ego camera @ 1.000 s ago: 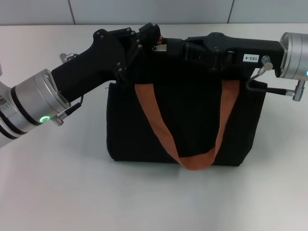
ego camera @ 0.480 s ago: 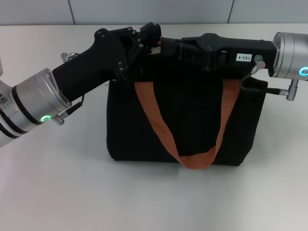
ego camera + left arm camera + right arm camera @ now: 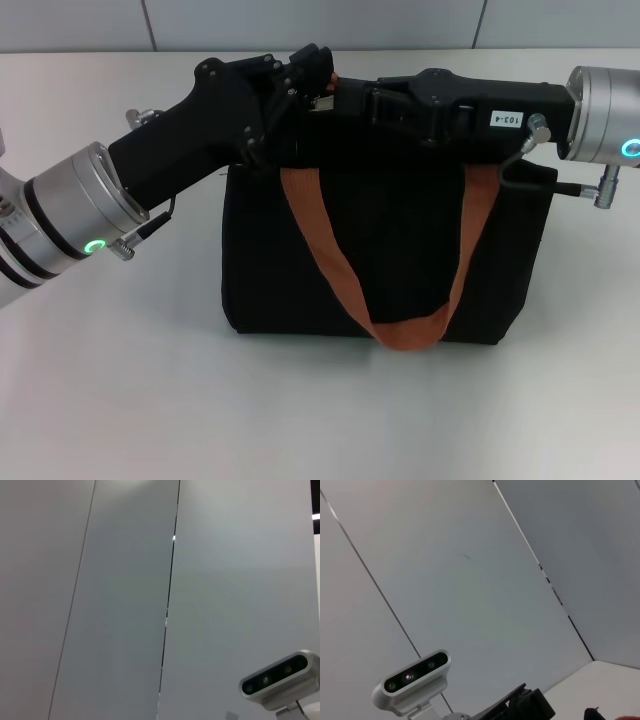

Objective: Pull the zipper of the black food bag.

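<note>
We're looking at a robot test lab here: a plain white tabletop [image 3: 120, 400] stands against bare grey wall panels [image 3: 125, 605] split by thin dark seams. And there, a small silver-grey depth camera with a dark lens bar [image 3: 415, 682] is mounted in front of the panels, the kind of recording gear such a lab carries.

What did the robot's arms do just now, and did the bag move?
The right pincer slid left along the top of the black food bag, toward the left pincer by the zipper. The left arm, bag and orange strap stayed put.
</note>
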Action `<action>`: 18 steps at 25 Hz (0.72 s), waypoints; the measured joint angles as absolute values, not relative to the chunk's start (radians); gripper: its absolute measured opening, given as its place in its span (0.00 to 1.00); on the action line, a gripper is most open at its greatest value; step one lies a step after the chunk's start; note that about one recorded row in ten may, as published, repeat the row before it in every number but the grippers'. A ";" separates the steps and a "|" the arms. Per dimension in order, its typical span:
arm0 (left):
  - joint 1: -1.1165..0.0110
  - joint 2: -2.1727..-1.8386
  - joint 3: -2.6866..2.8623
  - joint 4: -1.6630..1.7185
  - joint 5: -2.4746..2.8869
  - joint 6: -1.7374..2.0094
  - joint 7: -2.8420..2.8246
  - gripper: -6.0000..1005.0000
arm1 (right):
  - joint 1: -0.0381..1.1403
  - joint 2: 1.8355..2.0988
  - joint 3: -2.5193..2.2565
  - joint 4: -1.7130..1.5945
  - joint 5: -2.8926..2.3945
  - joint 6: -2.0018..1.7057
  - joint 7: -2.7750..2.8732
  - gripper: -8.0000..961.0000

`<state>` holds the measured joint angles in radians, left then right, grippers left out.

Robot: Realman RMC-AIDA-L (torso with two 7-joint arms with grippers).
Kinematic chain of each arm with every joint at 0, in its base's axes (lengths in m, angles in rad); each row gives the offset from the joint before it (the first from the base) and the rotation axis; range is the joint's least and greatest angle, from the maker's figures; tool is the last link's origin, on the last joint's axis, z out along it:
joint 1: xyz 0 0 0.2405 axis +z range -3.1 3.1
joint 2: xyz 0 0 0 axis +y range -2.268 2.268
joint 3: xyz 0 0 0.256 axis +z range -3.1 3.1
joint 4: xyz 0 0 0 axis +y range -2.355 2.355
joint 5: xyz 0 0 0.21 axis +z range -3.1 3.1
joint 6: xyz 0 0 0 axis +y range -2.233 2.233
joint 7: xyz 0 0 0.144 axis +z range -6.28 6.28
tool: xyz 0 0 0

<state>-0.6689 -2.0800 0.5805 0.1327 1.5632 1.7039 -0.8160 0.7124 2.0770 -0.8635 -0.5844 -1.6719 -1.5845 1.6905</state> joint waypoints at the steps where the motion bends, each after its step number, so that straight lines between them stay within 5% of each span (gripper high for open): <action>1: -0.669 -2.080 0.580 0.133 1.563 1.704 -0.816 0.04 | 0.712 2.077 -0.864 -0.584 -1.672 -1.585 1.690 0.01; 18: -0.673 -2.080 0.587 0.130 1.560 1.708 -0.816 0.04 | 0.736 2.080 -0.869 -0.577 -1.672 -1.563 1.690 0.01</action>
